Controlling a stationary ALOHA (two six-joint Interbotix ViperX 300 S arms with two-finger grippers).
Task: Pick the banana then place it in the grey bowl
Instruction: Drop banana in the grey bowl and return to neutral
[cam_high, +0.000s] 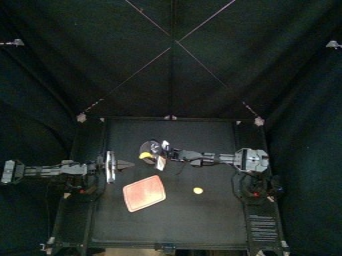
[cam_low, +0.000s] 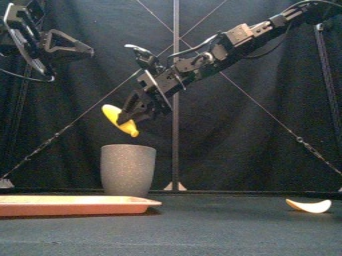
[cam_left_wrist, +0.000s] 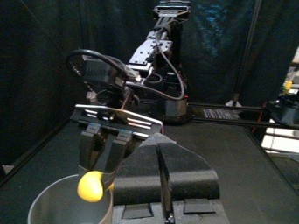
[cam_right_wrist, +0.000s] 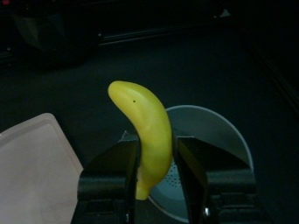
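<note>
Nearest you, the pink tray lies front left and a yellow toy piece front right. Behind them, the right gripper pinches the banana above the grey bowl. Released off-centre, the banana could catch the rim and topple out. The left gripper rests raised at left, with open table to the right.
</note>
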